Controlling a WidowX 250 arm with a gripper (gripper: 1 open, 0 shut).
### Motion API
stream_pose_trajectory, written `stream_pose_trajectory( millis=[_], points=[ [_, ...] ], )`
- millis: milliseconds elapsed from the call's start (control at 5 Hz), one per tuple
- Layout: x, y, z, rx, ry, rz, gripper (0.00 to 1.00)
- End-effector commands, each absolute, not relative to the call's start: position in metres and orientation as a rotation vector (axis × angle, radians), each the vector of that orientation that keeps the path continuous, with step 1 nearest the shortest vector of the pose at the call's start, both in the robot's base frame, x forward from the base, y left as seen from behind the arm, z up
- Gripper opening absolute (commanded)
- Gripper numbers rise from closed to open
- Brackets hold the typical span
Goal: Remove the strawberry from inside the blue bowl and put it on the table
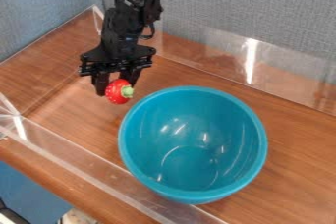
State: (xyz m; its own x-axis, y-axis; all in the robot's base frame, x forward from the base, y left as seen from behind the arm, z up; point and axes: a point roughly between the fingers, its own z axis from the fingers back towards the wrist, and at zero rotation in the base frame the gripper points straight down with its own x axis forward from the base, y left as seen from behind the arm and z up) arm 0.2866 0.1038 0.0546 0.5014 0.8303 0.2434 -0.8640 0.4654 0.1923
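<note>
The small red strawberry (121, 92) with a green cap hangs between the fingers of my gripper (117, 84), which is shut on it just above the table (59, 81). It sits left of the blue bowl (194, 144), close to the bowl's upper-left rim but apart from it. The bowl is large, teal-blue and glossy, and nothing shows inside it. My black arm reaches down from the top of the view at a steep angle.
Low clear acrylic walls (250, 56) edge the wood-grain tabletop at the back, left and front. A grey-blue fabric panel stands behind. Bare tabletop lies to the left of the gripper and behind the bowl.
</note>
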Motion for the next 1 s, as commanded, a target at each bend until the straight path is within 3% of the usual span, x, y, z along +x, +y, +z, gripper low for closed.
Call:
stream_pose_trajectory(
  millis=[0, 400, 800],
  points=[
    [0.291, 0.104, 0.082, 0.278, -0.202, 1.088, 0.0],
    [0.291, 0.102, 0.089, 0.274, -0.208, 1.176, 0.0],
    [0.295, 0.1, 0.077, 0.267, -0.194, 1.215, 0.0]
  ],
)
